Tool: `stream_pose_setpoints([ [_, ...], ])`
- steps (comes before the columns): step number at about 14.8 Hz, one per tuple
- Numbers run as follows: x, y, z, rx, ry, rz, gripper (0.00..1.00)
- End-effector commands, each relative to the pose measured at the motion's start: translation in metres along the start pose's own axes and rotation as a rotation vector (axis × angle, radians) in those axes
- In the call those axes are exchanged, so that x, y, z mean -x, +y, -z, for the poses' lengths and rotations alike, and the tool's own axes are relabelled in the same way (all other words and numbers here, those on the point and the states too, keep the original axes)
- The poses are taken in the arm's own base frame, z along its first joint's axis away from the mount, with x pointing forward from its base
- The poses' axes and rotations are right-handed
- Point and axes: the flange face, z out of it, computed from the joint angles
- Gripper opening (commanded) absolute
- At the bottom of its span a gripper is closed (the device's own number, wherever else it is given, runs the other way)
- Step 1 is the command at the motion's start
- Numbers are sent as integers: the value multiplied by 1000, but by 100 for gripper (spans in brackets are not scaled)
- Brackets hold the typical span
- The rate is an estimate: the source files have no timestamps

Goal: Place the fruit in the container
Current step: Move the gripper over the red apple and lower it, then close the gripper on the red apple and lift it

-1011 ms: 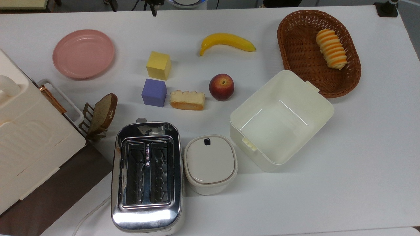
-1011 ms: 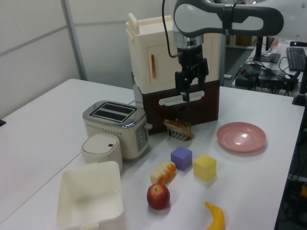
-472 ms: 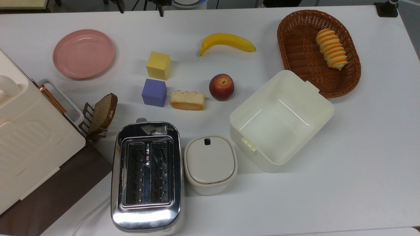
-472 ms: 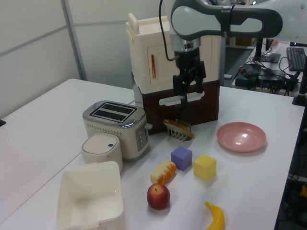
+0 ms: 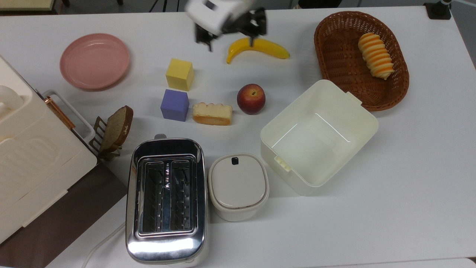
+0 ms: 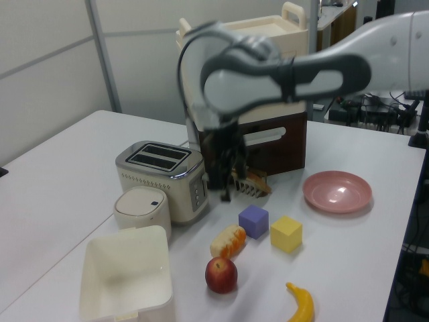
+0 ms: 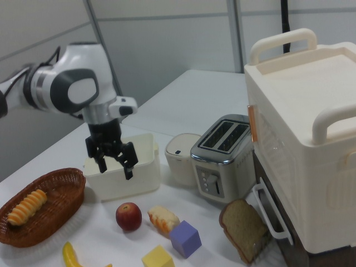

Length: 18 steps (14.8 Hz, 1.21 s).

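The gripper [image 7: 114,163] hangs spread and empty above the table, the peach [image 7: 128,216] resting below and slightly toward the right view's right, just beside the tub [image 7: 146,177].

the fruit [image 5: 251,98] sits on bare table with open space above it. you meet a cake slice [image 5: 212,114] just beside it on the top view's left, and the container [image 5: 357,111] near on the top view's right. the container's mouth is open and unblocked. a banana [image 5: 269,49] lies well apart, bare table between.
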Motion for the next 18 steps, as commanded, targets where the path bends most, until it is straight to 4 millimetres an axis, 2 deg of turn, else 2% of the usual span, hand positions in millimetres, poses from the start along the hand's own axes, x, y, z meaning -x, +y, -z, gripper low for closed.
stream_pose_setpoints([
  [1, -17, -28, -43, 14, -15, 90, 100],
  [3, -32, -49, -74, 40, -36, 130, 100],
  [7, -53, -62, -129, 93, -89, 160, 100],
  [8, -56, -80, -147, 118, -101, 194, 100],
  [10, -54, -81, -167, 143, -122, 210, 90],
  [15, -53, -78, -173, 152, -133, 210, 80],
  [17, -53, -77, -171, 170, -131, 216, 67],
  [18, -51, -74, -163, 172, -127, 212, 64],
])
